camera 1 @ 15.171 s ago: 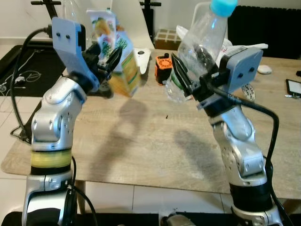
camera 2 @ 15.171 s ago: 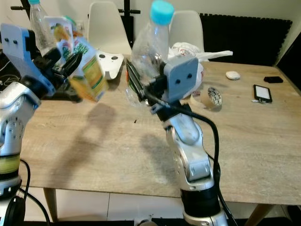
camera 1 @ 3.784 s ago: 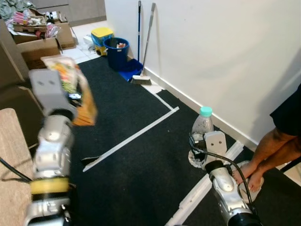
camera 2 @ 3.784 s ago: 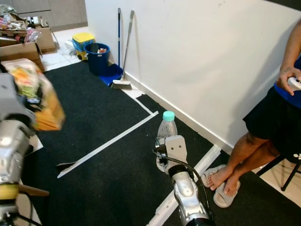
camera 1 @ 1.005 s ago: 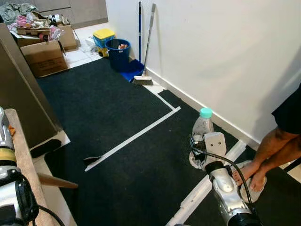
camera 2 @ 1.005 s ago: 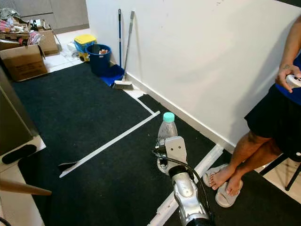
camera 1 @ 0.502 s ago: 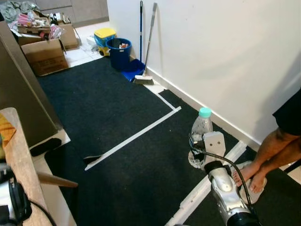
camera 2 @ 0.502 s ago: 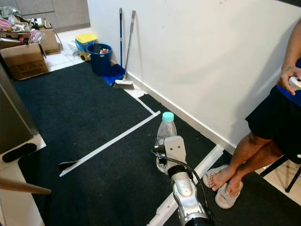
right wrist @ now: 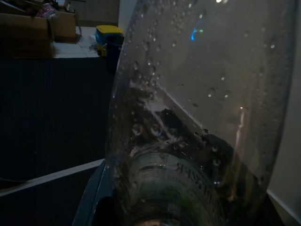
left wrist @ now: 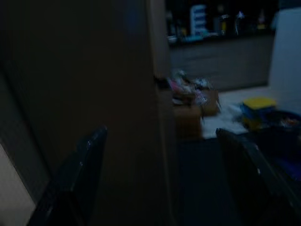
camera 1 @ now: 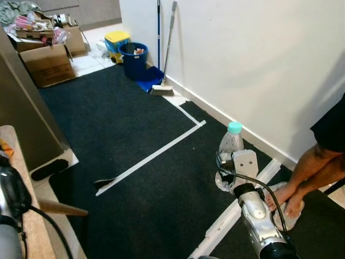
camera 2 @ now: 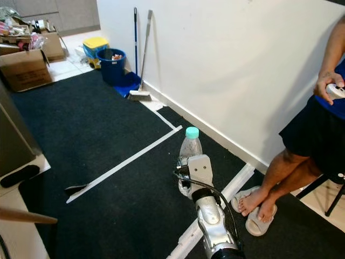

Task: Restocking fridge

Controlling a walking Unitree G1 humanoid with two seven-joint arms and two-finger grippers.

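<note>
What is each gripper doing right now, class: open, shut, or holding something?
Left gripper: open, holding nothing.
Right gripper: shut on the water bottle.

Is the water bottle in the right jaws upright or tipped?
Upright: the water bottle stands with its teal cap on top, held by the right gripper.

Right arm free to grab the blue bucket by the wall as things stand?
Probably not. The right gripper is shut on the water bottle, and the blue bucket stands far across the black carpet, well ahead of the arm.
</note>
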